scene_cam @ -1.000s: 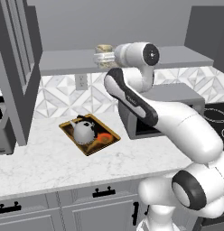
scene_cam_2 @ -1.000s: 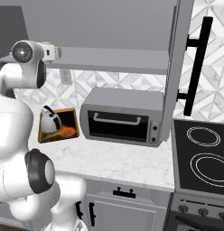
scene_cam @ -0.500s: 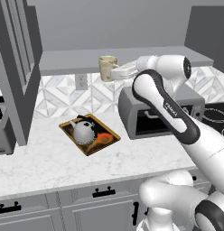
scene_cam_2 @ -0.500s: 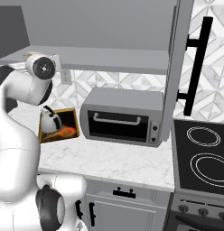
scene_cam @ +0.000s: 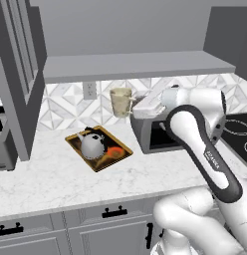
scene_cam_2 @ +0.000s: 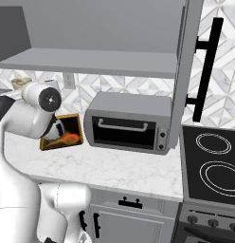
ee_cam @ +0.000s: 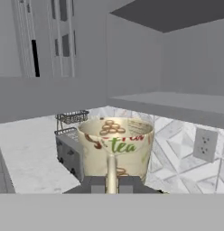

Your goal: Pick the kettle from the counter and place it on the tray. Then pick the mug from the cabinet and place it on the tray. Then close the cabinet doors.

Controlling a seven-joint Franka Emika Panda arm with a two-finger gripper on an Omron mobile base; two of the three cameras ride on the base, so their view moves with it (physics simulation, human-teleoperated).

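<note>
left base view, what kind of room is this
A home kitchen, computer-rendered by the look of it. A toaster oven sits on a marble-look counter beside a stovetop, with grey wall cabinets above and a kettle on a tray by the tiled backsplash.

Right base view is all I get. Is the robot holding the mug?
Observer: Yes. In the hand view the gripper is shut on the mug by its handle.
Operator: Does it have words on it?
Observer: It says "tea" in green letters.
Operator: Where's the kettle?
Observer: In the left base view the kettle sits on the tray.
Operator: Is the mug over the tray?
Observer: No, it hangs in the air, out in front of the cabinet shelf.
</note>
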